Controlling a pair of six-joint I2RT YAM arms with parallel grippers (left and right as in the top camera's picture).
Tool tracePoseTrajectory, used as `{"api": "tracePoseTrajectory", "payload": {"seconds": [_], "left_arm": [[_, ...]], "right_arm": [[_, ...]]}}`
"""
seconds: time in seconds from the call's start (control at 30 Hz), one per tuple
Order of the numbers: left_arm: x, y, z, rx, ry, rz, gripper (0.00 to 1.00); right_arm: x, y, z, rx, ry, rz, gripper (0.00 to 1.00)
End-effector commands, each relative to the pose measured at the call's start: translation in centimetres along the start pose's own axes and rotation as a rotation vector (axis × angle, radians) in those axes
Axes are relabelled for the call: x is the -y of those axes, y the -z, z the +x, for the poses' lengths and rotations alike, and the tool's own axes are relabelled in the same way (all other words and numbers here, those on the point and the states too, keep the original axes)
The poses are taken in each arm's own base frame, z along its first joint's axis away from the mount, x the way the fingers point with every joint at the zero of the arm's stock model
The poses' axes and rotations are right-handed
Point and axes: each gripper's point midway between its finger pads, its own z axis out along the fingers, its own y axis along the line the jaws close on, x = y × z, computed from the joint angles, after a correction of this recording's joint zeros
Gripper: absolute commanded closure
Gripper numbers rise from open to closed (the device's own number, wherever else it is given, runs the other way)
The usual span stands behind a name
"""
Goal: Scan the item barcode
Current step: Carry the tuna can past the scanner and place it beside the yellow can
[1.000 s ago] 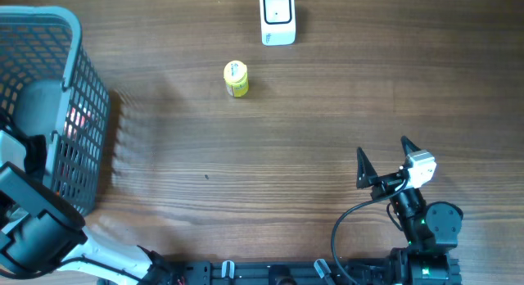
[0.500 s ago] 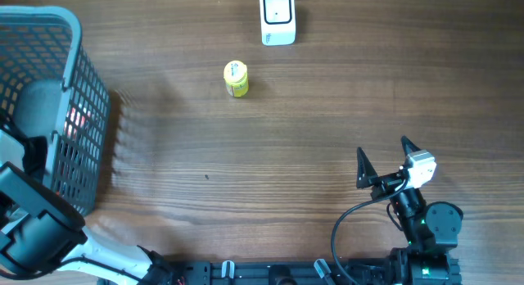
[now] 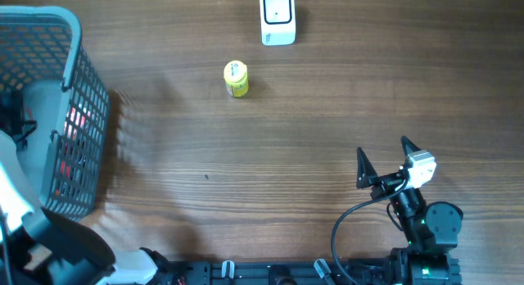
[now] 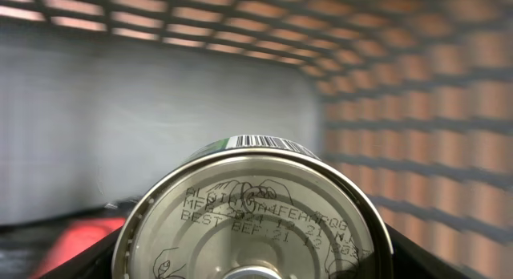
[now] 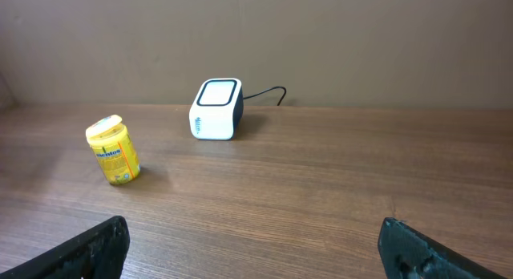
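Over the last second the left arm swung further over the basket at 9 o'clock, while everything else stayed put. That suggests the item was being lifted out, with the scan itself not yet begun.

The left tool appeared to pinch a tin can across its sides, inside the basket. The can's round, dull silver end, stamped with date codes, faced the wrist camera. A strip of barcode showed on its top edge. The basket was grey plastic mesh with a smooth floor, and a red item lay blurred below.

On the brown wood-grain surface, a white, rounded, boxy scanner sat at 12 o'clock. A small yellow jar stood at 11 o'clock. The right tool rested at 4 o'clock, spread wide and empty.
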Motion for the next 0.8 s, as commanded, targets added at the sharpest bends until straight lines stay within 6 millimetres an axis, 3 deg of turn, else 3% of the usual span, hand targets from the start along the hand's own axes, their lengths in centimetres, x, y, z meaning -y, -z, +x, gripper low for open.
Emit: {"api": "tracePoseTrajectory", "payload": {"seconds": [0.0, 0.23, 0.37, 0.43, 0.6, 0.63, 0.77], "left_arm": [[5.3, 5.4, 0.6, -0.019, -0.054, 0.214, 0.25], [11.2, 14.2, 3.7, 0.007, -0.16, 0.494, 0.22], [13.8, 19.1, 6.8, -0.008, -0.228, 0.656, 0.22], [15.3, 21.6, 9.7, -0.044, -0.284, 0.742, 0.22], [16.0, 23.0, 16.5, -0.186, -0.396, 0.78, 0.22], [15.6, 22.7, 18.6, -0.231, -0.436, 0.754, 0.22], [13.6, 21.2, 23.6, -0.309, -0.559, 0.642, 0.21]], "right_arm": [[0.0, 0.0, 0.0, 0.003, 0.005, 0.001, 0.0], [0.0, 0.0, 0.0, 0.003, 0.004, 0.001, 0.0], [0.0, 0.0, 0.0, 0.003, 0.005, 0.001, 0.0], [0.0, 0.0, 0.0, 0.003, 0.004, 0.001, 0.0], [0.0, 0.0, 0.0, 0.003, 0.005, 0.001, 0.0], [0.0, 0.0, 0.0, 0.003, 0.005, 0.001, 0.0], [0.0, 0.0, 0.0, 0.003, 0.004, 0.001, 0.0]]}}
